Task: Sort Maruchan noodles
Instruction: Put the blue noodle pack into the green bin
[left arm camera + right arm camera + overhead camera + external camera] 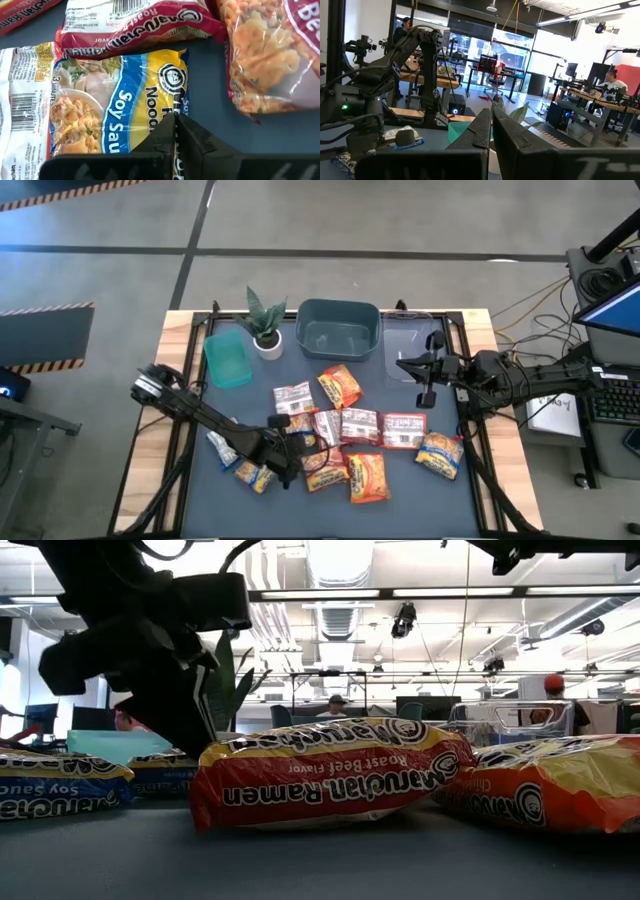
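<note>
- At the front-left of the bench (pixel 200 510), the left hand (pixel 290 450) sits low among the Maruchan noodles (pixel 350 435), its fingers pressed together with nothing between them, right over a blue-and-yellow soy sauce packet (pixel 115 100).
- Around that packet lie a red roast beef packet (pixel 135 25) and a clear-fronted packet showing the noodle block (pixel 265 55), both close beside it, leaving only narrow strips of dark mat.
- The packets are flat, crinkly, glossy plastic rectangles; most crowd the middle of the bench, some overlapping, with a blue-and-yellow one (pixel 441 454) off toward the right edge and two blue ones (pixel 238 460) toward the left.
- At the back stand a potted plant (pixel 266 325), a teal container (pixel 228 360), a grey-blue bin (pixel 338 330) and a clear container (pixel 410 345).
- The right hand (pixel 425 385) hangs above the back-right part, fingers closed and empty, clear of the pile.
- Open mat remains along the front edge.
</note>
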You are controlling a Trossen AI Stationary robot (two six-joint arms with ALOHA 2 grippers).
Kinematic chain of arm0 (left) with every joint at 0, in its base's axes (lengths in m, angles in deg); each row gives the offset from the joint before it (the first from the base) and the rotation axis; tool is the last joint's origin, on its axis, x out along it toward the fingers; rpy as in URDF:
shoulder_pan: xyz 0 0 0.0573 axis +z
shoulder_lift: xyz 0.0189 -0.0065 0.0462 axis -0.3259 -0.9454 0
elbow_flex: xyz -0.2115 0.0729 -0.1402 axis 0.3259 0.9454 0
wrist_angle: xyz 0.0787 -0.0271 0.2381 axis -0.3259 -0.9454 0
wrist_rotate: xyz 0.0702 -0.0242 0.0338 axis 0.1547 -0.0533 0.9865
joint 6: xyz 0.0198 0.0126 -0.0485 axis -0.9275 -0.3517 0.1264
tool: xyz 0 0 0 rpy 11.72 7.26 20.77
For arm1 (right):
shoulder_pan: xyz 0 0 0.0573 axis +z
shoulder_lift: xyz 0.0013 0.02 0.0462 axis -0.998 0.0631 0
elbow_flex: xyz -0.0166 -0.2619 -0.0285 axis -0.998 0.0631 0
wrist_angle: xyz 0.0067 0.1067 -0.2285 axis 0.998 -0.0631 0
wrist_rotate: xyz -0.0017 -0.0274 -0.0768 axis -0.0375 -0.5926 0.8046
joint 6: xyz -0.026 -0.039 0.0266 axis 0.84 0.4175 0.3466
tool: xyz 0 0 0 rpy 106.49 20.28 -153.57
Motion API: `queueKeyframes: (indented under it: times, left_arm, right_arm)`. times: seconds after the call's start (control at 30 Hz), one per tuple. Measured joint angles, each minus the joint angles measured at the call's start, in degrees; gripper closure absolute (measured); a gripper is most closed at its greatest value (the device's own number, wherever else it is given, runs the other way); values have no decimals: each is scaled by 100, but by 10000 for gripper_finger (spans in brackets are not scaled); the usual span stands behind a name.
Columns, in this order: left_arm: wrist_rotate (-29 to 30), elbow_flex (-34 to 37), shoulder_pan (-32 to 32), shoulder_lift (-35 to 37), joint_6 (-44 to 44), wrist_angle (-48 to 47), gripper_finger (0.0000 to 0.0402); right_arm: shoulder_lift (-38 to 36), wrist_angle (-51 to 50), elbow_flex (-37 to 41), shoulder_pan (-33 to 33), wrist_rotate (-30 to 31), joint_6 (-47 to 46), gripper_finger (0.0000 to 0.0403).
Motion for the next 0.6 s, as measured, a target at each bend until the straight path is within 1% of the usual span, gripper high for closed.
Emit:
queueKeyframes:
  times: [0.4,0.53,0.6]
  left_arm:
    - [85,9,-4,720,-319,-260,401]
    - [10,18,-41,918,-267,-556,401]
    - [55,120,-111,1132,-269,-592,401]
  right_arm:
    - [0,0,0,0,-2,-34,394]
    - [0,-26,-11,0,110,-593,394]
    - [3,-194,-109,0,198,-867,394]
